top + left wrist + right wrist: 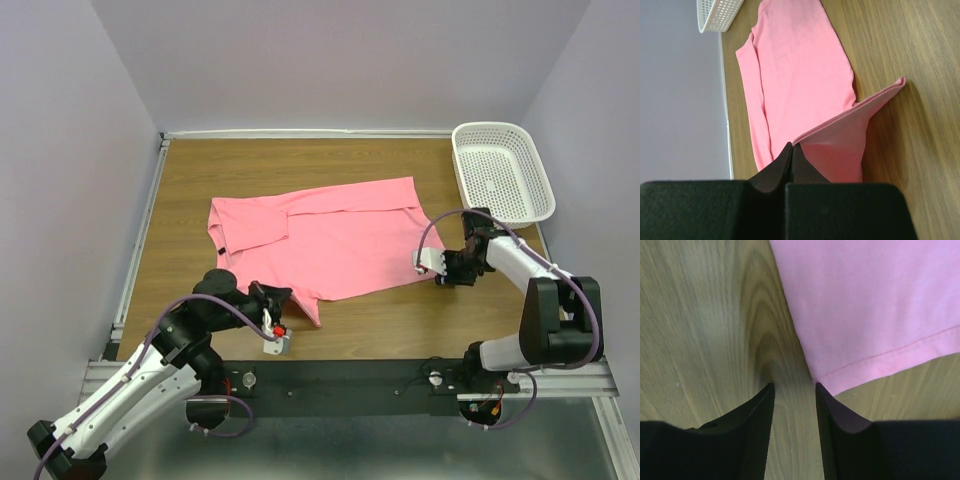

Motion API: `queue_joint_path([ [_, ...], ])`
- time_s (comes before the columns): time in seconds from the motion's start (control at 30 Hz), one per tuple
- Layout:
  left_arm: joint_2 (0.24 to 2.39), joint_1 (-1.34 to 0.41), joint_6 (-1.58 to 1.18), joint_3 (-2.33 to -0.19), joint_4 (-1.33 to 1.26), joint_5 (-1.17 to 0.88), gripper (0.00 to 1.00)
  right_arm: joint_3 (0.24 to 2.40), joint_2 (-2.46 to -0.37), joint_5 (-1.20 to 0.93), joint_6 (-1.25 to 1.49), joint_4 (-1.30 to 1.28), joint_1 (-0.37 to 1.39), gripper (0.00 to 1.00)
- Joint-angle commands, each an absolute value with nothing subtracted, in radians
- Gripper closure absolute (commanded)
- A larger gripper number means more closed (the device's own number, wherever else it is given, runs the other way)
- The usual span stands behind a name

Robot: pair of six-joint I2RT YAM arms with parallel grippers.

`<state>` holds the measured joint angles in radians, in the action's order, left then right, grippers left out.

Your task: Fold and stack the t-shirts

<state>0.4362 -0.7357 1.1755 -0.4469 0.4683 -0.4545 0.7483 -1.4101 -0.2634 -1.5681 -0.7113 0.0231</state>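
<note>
One salmon-pink t-shirt [330,235] lies spread on the wooden table, with its far edge folded over. My left gripper [282,297] is shut on the shirt's near edge. In the left wrist view the cloth [795,65] rises in a lifted flap from the closed gripper [792,146]. My right gripper [438,272] is open and low over the table at the shirt's near-right corner. In the right wrist view the gripper [795,386] stands over bare wood, and the shirt's hemmed corner [865,305] touches the right fingertip [824,392] without lying between the jaws.
A white plastic mesh basket [500,172] stands at the far right corner of the table, and it also shows in the left wrist view [717,12]. Lilac walls close in the table on three sides. A metal rail [135,260] runs along the left edge.
</note>
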Motion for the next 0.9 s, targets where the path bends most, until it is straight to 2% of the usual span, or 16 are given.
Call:
queue_joint_path([
  [0.0, 0.425, -0.744, 1.16, -0.44, 0.505, -0.479, 1.0, 0.784, -1.462, -0.278, -1.637, -0.729, -0.026, 0.54],
  [0.17, 0.431, -0.744, 1.155, -0.454, 0.52, -0.476, 1.0, 0.802, -1.531, -0.308, -1.657, -0.727, -0.026, 0.54],
  [0.47, 0.431, -0.744, 1.155, -0.465, 0.535, -0.468, 1.0, 0.775, -1.54, -0.353, -1.68, -0.729, -0.028, 0.63],
  [0.67, 0.419, -0.744, 1.143, -0.457, 0.517, -0.474, 1.0, 0.765, -1.569, -0.362, -1.678, -0.727, -0.026, 0.79],
  [0.83, 0.417, -0.744, 1.135, -0.459, 0.512, -0.474, 1.0, 0.772, -1.588, -0.371, -1.666, -0.729, -0.026, 0.84],
  [0.87, 0.417, -0.744, 1.135, -0.459, 0.509, -0.476, 1.0, 0.775, -1.588, -0.371, -1.66, -0.729, -0.028, 0.97],
])
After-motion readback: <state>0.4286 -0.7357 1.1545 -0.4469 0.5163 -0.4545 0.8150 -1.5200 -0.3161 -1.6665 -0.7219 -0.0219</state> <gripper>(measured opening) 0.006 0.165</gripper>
